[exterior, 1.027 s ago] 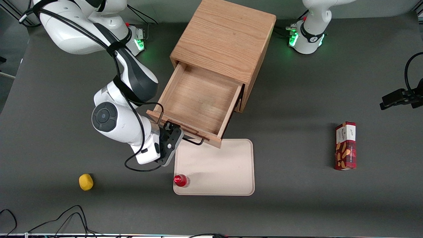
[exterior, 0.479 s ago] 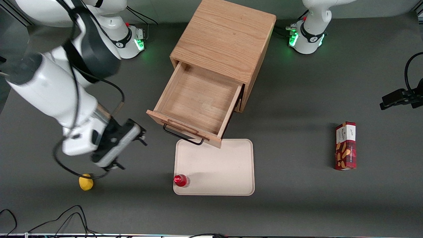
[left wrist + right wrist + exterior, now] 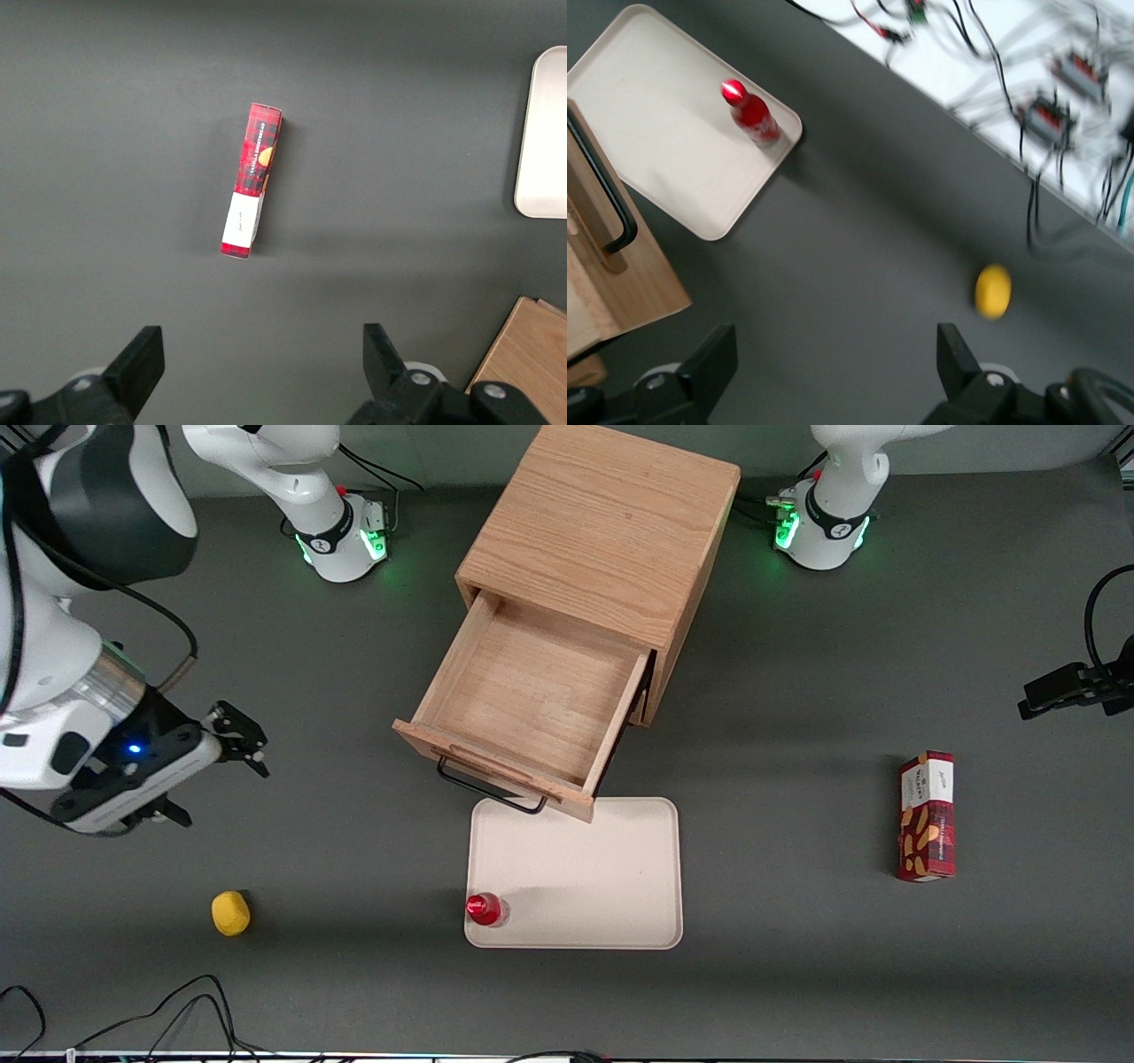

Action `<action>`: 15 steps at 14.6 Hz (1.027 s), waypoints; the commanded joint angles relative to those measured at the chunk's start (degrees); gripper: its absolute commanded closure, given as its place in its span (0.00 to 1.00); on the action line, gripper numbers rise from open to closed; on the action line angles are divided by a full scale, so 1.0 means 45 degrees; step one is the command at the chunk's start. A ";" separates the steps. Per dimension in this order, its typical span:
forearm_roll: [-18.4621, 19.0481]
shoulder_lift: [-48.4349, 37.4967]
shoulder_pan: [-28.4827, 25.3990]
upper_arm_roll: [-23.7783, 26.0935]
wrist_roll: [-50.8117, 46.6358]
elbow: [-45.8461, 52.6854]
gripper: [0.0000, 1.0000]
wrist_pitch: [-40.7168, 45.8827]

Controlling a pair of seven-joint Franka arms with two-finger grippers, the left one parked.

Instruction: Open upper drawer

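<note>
The upper drawer [image 3: 540,691] is pulled far out of the oak cabinet [image 3: 602,522] and is empty. Its thin black wire handle [image 3: 487,788] hangs over the edge of the cream tray. The lower drawer is hidden beneath it. My right gripper [image 3: 220,793] is open and empty, well above the table toward the working arm's end, apart from the drawer. In the right wrist view the drawer front [image 3: 620,283] and handle [image 3: 602,199] show beside the open gripper [image 3: 833,363], with only bare table between the fingers.
A cream tray [image 3: 576,868] lies in front of the drawer with a red bottle [image 3: 485,909] on it. A yellow fruit [image 3: 230,913] lies nearer the camera than my gripper. A red snack box [image 3: 927,815] lies toward the parked arm's end.
My gripper has left the drawer handle and swung away toward the working arm's end while rising. The drawer stays pulled out.
</note>
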State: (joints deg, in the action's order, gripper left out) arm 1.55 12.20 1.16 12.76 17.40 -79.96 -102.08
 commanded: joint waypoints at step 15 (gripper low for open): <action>-0.0072 -0.3121 0.1188 -0.0024 -0.6600 -0.3386 0.00 0.2353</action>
State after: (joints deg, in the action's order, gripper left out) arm 0.25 -0.25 6.15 12.09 -10.84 -95.40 -91.41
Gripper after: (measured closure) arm 0.000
